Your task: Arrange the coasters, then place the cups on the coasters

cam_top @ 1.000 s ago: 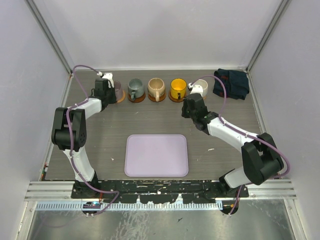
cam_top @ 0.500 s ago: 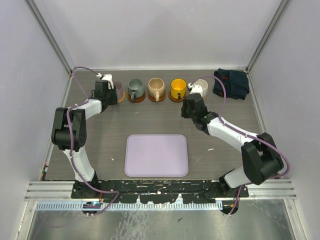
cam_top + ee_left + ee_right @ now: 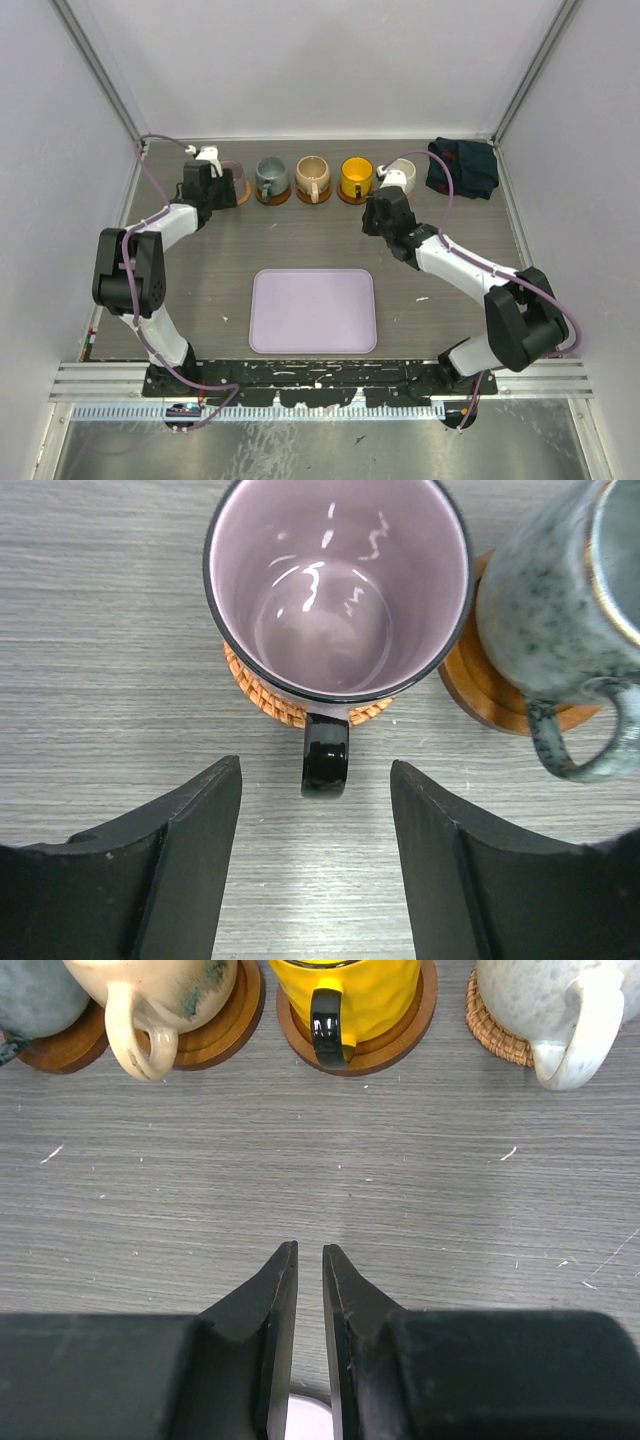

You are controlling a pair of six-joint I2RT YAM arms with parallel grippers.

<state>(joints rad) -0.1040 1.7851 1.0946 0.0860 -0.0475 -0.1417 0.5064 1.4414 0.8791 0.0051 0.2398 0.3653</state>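
Five cups stand in a row at the back, each on a coaster: purple [image 3: 235,181], grey-green [image 3: 270,178], tan [image 3: 312,176], yellow [image 3: 356,176] and white [image 3: 400,174]. In the left wrist view the purple cup [image 3: 338,590] sits on a woven coaster [image 3: 268,700], its black handle [image 3: 325,752] pointing at my left gripper [image 3: 315,770]. That gripper is open, its jaws on either side of the handle's tip without touching it. My right gripper [image 3: 309,1248] hovers over bare table in front of the yellow cup [image 3: 350,990], jaws a narrow slit apart, holding nothing.
A lavender tray [image 3: 313,310] lies in the middle of the table near the arm bases. A dark folded cloth [image 3: 463,167] sits at the back right corner. White walls close in both sides. The grey-green cup [image 3: 550,600] on its wooden coaster [image 3: 480,685] stands close beside the purple one.
My left gripper has opened, let go of the purple cup's handle and drawn back a little to the left. The right arm has not moved.
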